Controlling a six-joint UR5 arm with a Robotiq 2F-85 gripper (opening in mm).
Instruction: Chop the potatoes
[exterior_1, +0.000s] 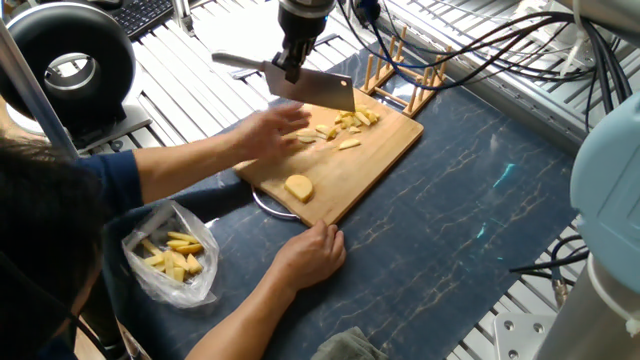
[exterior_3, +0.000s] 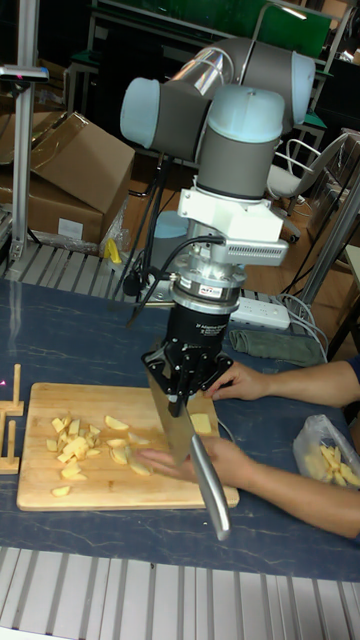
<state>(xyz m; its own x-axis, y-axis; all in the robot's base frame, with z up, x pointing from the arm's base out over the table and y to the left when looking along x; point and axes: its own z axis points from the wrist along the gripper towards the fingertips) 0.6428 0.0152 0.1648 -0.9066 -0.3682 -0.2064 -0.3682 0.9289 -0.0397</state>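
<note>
Pale, smooth wood with a matt finish on the cutting board (exterior_1: 375, 160), fine grain showing. Moist, faintly glossy cut faces on the potatoes (exterior_1: 345, 124) at the board's 12 o'clock end. Bright brushed metal on the cleaver (exterior_1: 312, 90), dull sheen along the blade and handle. Matt black casing on the gripper (exterior_3: 188, 375). Glossy grey and light-blue shells on the arm (exterior_3: 240, 110). Crinkled clear plastic on the bag (exterior_1: 172, 262) at 8 o'clock. Dark blue mat (exterior_1: 470, 230), marbled, matt.
</note>
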